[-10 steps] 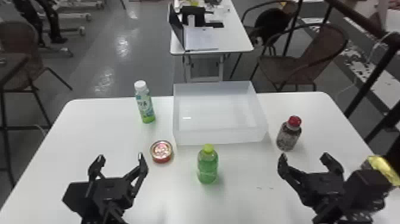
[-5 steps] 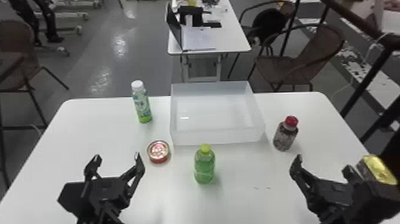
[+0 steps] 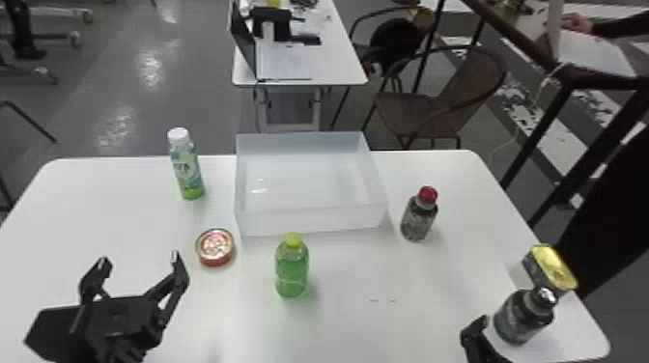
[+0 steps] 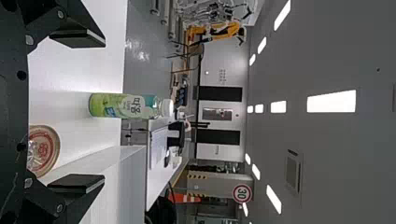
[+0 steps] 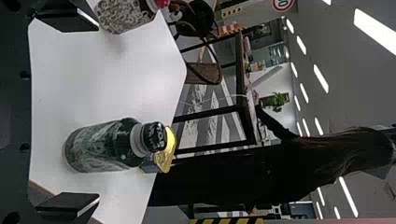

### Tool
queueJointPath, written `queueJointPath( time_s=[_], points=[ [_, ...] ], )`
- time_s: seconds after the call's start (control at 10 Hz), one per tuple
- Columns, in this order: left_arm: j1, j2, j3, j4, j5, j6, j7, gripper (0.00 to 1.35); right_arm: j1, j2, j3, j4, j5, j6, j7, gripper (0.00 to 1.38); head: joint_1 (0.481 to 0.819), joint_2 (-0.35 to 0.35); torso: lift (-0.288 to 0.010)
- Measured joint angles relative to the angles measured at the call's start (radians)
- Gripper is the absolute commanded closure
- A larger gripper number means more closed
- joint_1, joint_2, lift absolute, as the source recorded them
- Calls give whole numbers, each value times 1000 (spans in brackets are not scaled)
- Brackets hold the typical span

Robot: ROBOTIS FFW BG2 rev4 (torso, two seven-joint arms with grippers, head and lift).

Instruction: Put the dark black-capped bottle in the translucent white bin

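Right wrist view: dark black-capped bottle (image 5: 100,147) stands ahead of the right pincer (image 3: 475,335), its fingers spread wide

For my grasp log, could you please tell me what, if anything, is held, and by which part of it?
Nothing is held: the left gripper and the right gripper both stand open.

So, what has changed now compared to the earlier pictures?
The right gripper has moved down in the head view, uncovering the dark bottle; it took hold of nothing. The head view itself turned rightward. The bin, green bottle and red tin stayed in place.
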Motion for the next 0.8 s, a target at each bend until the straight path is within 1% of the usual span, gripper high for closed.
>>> queueJointPath(
  time_s=[0.1, 0.2, 0.4, 0.5, 0.7, 0.8],
  points=[
    [0, 3, -1, 0, 3, 0, 0, 259, -13, -19, -4, 45, -25, -7, -3, 19, 695, -130, -65],
    [0, 4, -2, 0, 5, 0, 1, 259, -26, -30, -11, 87, -46, -8, -3, 27, 695, -145, -65],
    [1, 2, -1, 0, 6, 1, 2, 259, -45, -45, -39, 137, -51, 43, -3, 32, 695, -168, -65],
    [3, -1, 0, 0, 6, 0, 2, 259, -61, -62, -46, 160, -67, 55, 2, 32, 695, -181, -65],
    [3, -6, 3, 1, 6, -2, 2, 259, -120, -108, -55, 227, -108, 59, 85, 32, 695, -189, -65],
    [4, -6, 3, 1, 5, -3, 2, 259, -148, -119, -69, 257, -116, 59, 131, 30, 695, -194, -65]
  ],
)
